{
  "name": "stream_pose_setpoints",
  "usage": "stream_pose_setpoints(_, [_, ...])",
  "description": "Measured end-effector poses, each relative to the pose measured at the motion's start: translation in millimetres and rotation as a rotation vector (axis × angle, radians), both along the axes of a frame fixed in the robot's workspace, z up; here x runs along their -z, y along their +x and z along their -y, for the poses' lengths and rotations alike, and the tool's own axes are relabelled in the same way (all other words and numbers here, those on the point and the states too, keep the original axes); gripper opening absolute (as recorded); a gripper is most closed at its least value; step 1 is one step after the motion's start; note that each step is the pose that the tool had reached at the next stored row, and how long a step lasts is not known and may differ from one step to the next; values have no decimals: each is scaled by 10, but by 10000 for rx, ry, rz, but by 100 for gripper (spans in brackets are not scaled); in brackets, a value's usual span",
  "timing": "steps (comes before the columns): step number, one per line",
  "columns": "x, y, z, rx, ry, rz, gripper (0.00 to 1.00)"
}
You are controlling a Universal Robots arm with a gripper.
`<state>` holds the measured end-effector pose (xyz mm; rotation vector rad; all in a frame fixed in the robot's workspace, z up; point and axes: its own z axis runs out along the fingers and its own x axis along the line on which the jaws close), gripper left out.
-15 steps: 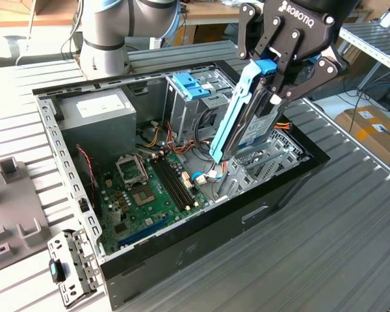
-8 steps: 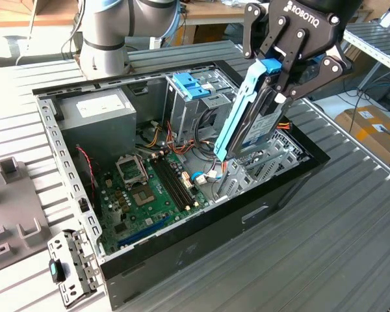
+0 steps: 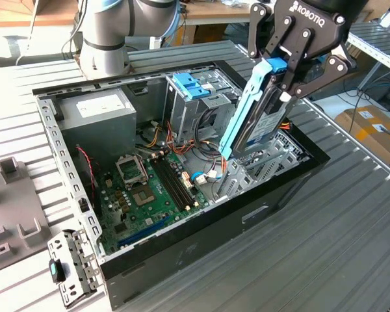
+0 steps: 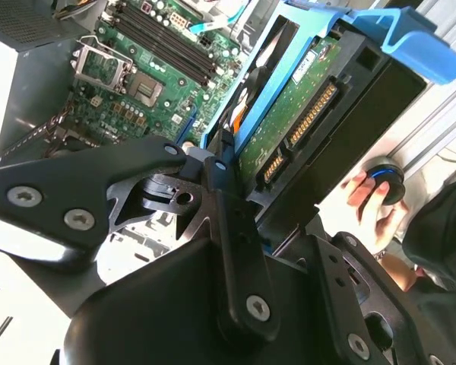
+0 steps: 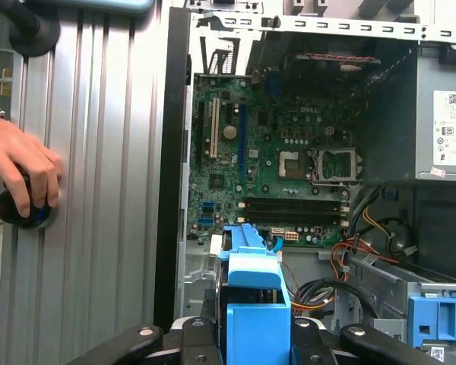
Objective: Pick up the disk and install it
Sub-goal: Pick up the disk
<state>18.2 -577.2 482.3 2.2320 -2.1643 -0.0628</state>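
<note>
The disk (image 3: 257, 120), a silver drive in blue plastic rails, hangs tilted on edge above the open computer case (image 3: 201, 227), over the side at the exterior view's right. My gripper (image 3: 286, 78) is shut on its upper end. In the second wrist view the disk (image 4: 296, 114) shows its green circuit board and connectors, clamped by the black fingers (image 4: 216, 179). In the first wrist view the blue rail of the disk (image 5: 254, 304) stands over the case's near corner.
Inside the case lie the green motherboard (image 3: 149, 188), a grey power supply (image 3: 97, 117), loose cables and a metal drive cage with a light-blue bracket (image 3: 195, 84). A person's hand (image 5: 19, 167) rests on a black knob beside the case. Grey parts (image 3: 13, 208) lie at the exterior view's left.
</note>
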Motion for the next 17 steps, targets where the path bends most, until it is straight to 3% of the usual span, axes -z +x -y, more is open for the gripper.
stream_pose_setpoints(17, [2, 193, 0, 0, -15, 0, 36])
